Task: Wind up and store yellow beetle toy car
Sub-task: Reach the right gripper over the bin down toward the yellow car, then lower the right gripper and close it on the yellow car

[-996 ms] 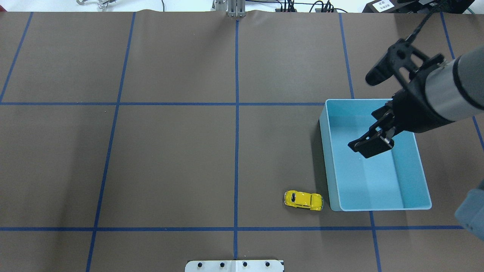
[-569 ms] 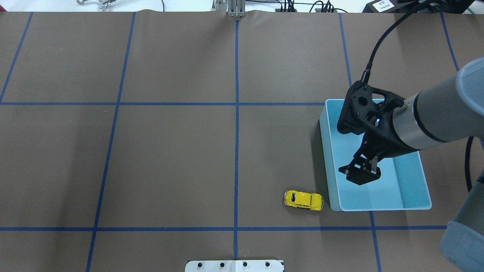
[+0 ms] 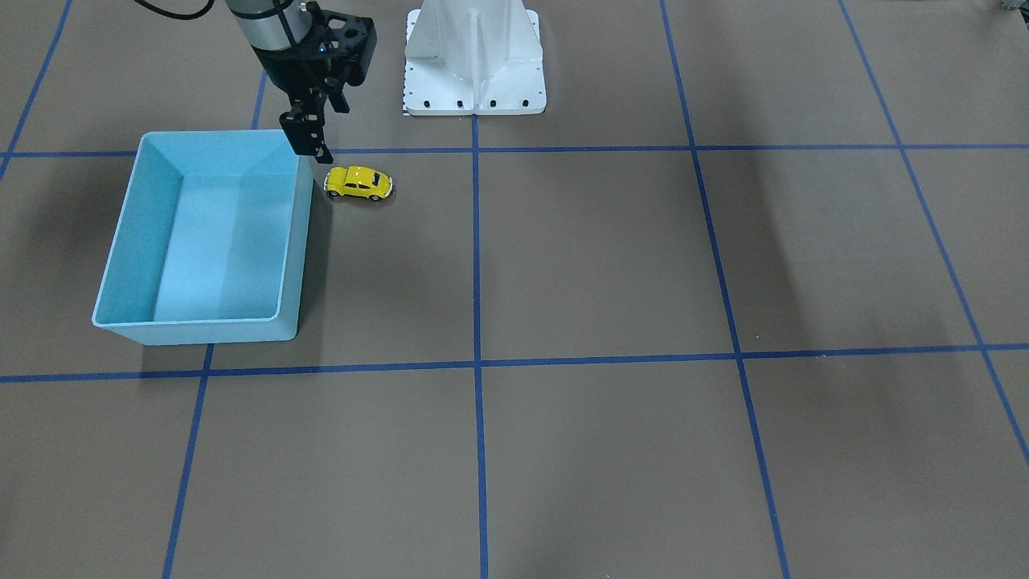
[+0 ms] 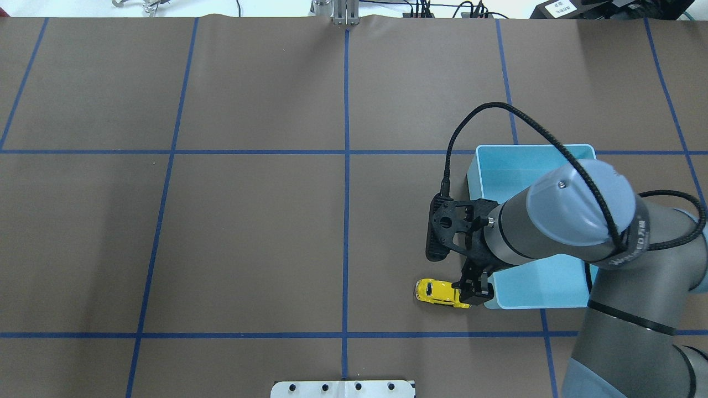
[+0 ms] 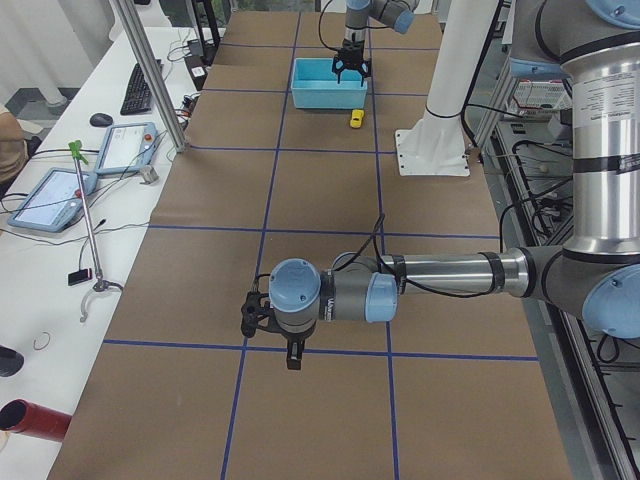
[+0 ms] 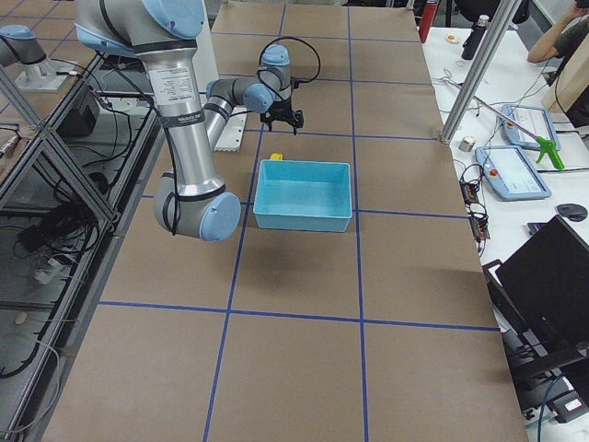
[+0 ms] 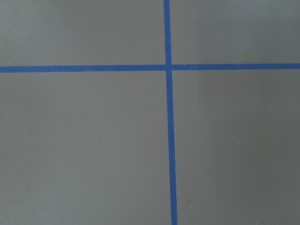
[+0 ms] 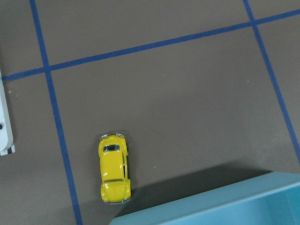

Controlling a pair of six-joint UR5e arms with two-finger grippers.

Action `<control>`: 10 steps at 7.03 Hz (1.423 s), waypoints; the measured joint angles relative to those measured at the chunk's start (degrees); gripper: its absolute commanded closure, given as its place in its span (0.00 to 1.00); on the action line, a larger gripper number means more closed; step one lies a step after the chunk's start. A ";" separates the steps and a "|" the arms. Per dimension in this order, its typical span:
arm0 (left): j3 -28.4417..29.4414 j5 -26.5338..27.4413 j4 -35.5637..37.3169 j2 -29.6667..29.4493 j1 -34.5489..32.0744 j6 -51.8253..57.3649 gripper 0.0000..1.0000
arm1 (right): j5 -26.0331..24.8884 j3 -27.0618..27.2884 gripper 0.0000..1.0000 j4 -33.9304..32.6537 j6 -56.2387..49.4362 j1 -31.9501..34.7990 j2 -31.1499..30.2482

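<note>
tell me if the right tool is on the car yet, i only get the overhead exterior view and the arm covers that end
Observer: Not yet. In the front-facing view the right tool hangs raised by the blue bin's corner, apart from the yellow beetle toy car, whose whole body shows.
Operator: is the car touching the bin
Observer: No. The right wrist view shows a strip of bare table between the car's end and the bin wall.
Operator: where's the left arm
Observer: In the exterior left view the left tool hangs high over the table, far from the car.
</note>
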 measured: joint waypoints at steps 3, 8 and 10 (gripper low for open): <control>0.00 -0.01 0.02 -0.12 0.03 -0.44 0.00 | -1.40 -7.05 0.00 8.52 -0.15 -3.46 -0.75; 0.00 -0.08 -0.10 -0.72 0.09 -0.51 0.00 | -3.76 -10.17 0.00 11.75 0.57 -7.23 -2.50; 0.06 -0.05 -0.07 -0.76 0.12 -0.51 0.00 | -3.92 -10.95 0.00 12.97 0.65 -7.46 -2.77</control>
